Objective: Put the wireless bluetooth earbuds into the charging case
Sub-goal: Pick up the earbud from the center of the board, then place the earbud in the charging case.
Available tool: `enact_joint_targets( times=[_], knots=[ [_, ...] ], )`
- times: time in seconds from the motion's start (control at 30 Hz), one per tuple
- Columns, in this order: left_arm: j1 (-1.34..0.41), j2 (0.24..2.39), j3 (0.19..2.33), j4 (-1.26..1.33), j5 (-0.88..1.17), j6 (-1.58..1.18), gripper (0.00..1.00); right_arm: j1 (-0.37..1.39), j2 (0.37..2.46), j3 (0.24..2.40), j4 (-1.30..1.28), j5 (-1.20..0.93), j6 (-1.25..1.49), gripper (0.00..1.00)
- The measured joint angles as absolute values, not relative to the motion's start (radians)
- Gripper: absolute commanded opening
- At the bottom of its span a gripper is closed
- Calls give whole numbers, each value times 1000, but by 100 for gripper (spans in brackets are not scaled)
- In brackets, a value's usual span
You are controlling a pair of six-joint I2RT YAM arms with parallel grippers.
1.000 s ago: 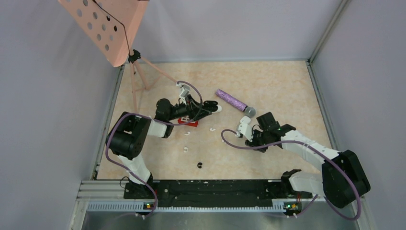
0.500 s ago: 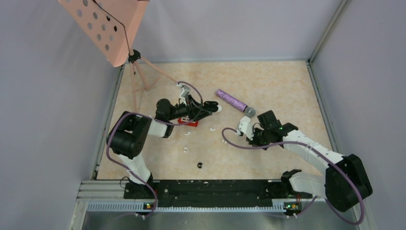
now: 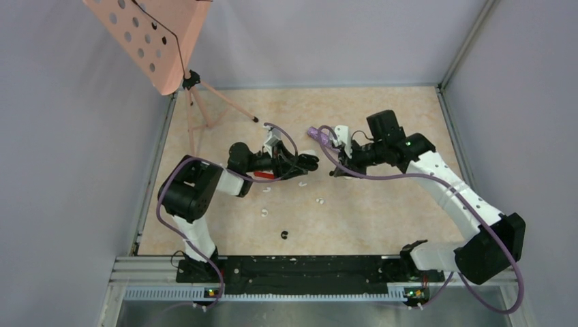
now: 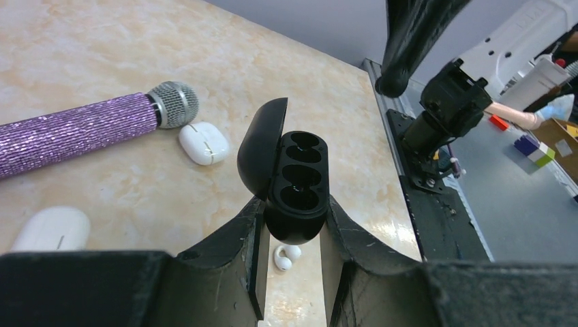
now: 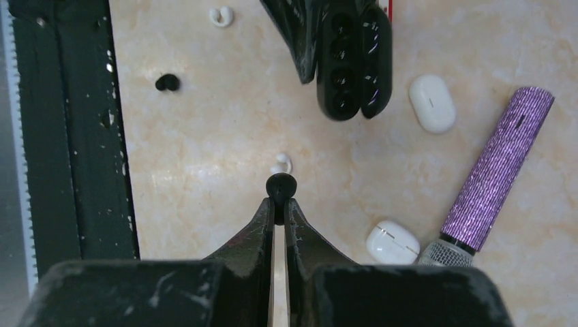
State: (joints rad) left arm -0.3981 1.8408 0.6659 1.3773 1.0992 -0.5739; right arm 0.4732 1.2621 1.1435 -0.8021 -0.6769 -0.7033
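bright, even light from overhead, only faint soft shadows on the table [image 3: 382, 218]. little glints flashing off the glossy black charging case [image 4: 298, 178]. wrist views crisp mid-frame, dark near foreground slightly soft; top view coarser.

A glossy black charging case [image 4: 296, 180] stands open, lid hinged back, dark wells exposed. It is raised above the middle of the table [image 3: 382, 225], clamped in the left gripper [image 4: 293, 208]. One black earbud [image 5: 280, 185] is pinched at the tips of the right gripper [image 5: 279, 204], near the case. A second black earbud [image 3: 284, 236] lies toward the table's near edge. Small white earbuds [image 3: 319, 201] lie scattered around the table's middle.
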Motion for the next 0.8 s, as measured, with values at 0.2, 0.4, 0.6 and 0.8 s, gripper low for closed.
enact_joint_targets(
  times=[0.2,0.4,0.6,0.8],
  knots=[
    [-410,1783,648,1360,1141,-525,0,486,1301,1233,-799,-754,-654,0],
    [-414,1739,644,1338,1151,-493,0,509,1330,1240,-786,-770,-600,0],
    [-417,1715,643,1277,1158,-448,0,527,1362,1251,-764,-762,-548,0],
    [-422,1713,643,1236,1160,-420,0,548,1383,1283,-745,-750,-521,0]
  ],
)
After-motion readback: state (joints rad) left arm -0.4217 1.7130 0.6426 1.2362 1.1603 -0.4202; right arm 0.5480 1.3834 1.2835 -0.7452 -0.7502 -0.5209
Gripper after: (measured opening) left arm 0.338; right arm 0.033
